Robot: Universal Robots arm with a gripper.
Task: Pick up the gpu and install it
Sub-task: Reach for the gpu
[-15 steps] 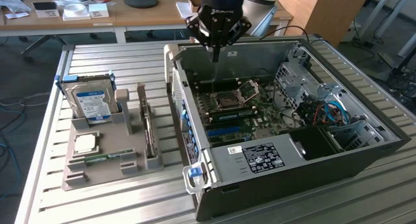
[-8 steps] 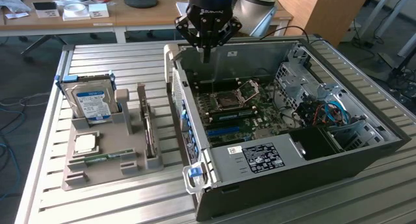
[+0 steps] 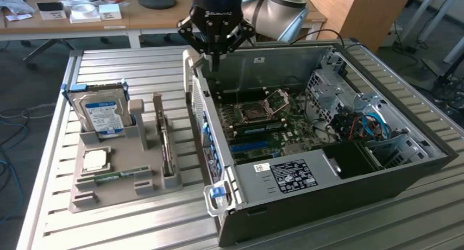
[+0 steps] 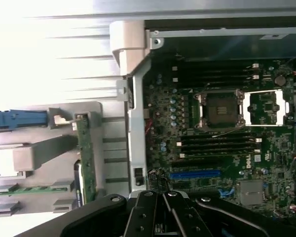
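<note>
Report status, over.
End effector shut, empty, over the case wall. Graphics card upright in its tray, untouched. Nothing on top of it.

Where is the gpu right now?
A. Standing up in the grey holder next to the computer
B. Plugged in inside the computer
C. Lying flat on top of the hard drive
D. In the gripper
A. The gpu stands on edge in the grey holder beside the computer case, while the gripper hangs over the case's wall, well apart from it.
</note>
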